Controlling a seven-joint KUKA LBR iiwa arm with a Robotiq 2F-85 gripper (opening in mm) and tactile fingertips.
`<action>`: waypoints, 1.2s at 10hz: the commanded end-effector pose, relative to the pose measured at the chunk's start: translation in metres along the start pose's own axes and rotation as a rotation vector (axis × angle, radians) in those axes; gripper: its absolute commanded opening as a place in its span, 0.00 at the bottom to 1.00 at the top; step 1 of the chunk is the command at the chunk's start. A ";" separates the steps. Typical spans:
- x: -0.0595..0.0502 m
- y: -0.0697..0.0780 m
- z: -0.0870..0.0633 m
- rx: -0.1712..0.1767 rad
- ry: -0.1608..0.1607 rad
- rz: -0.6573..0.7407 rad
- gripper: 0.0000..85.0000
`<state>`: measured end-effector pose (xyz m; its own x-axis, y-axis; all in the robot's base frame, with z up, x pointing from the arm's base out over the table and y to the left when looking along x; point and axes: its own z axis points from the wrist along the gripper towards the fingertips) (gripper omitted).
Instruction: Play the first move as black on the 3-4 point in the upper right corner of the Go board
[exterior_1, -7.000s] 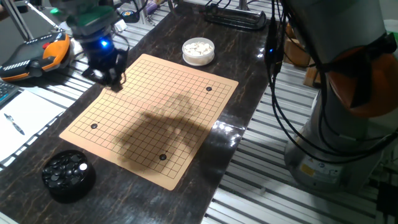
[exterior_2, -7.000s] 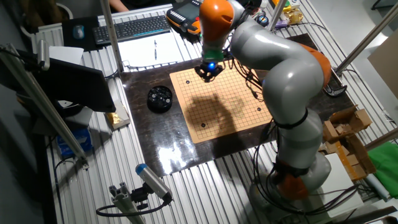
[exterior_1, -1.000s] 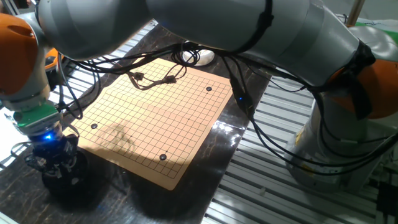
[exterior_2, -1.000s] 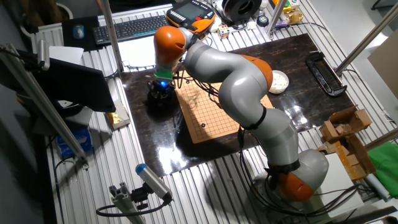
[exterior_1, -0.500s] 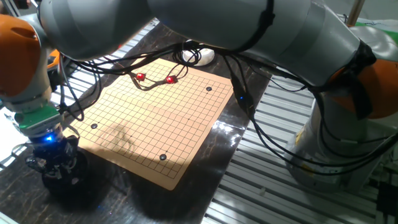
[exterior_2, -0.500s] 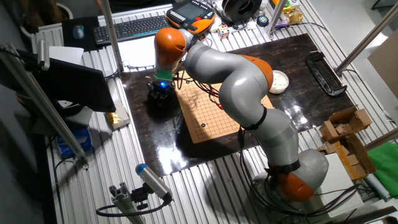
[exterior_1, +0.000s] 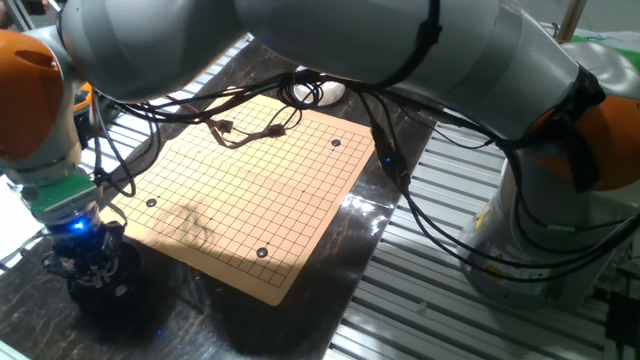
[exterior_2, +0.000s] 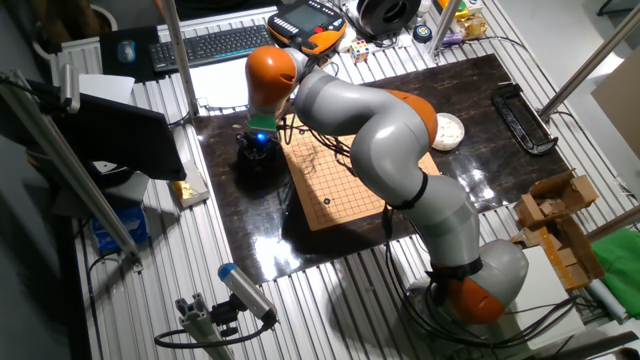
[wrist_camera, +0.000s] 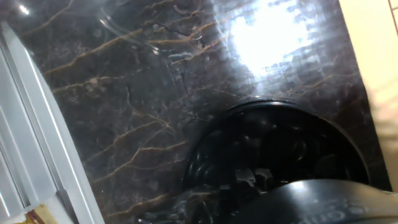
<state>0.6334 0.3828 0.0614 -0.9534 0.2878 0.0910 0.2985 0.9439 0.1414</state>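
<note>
1. Black stones (wrist_camera: 273, 155) lay heaped in a round black bowl (wrist_camera: 205, 149) on the dark marble bench (wrist_camera: 124, 93); in the hand view the bowl filled the 5 o'clock part of the picture, its contents a glossy, blurred mass with no single stone to pick out.
2. Directly over that bowl, the gripper (exterior_1: 85, 262) reached down into or just above it, a blue light glowing on the wrist; whether its fingers were parted or pinched on a stone could not be told from any view.
3. In the one fixed view the bowl (exterior_1: 110, 300) sat at 7 o'clock from the Go board (exterior_1: 250, 190), just beside the board's near corner.
4. Three dark stones showed on the board (exterior_2: 340, 180), and no stone could be seen at the crossing the task named, though cables hung over part of the grid.
5. A white bowl (exterior_2: 448, 131) stood at 3 o'clock from the board in the other fixed view, partly behind the arm (exterior_2: 380, 120).
6. At 10 o'clock from the bench lay a keyboard (exterior_2: 210, 45).
</note>
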 end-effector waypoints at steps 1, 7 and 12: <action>-0.001 0.000 -0.002 0.004 0.006 -0.003 0.01; -0.004 -0.005 -0.028 0.002 0.053 -0.014 0.01; -0.002 -0.002 -0.026 -0.019 0.069 0.047 0.14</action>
<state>0.6358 0.3761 0.0870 -0.9322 0.3217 0.1656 0.3465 0.9256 0.1521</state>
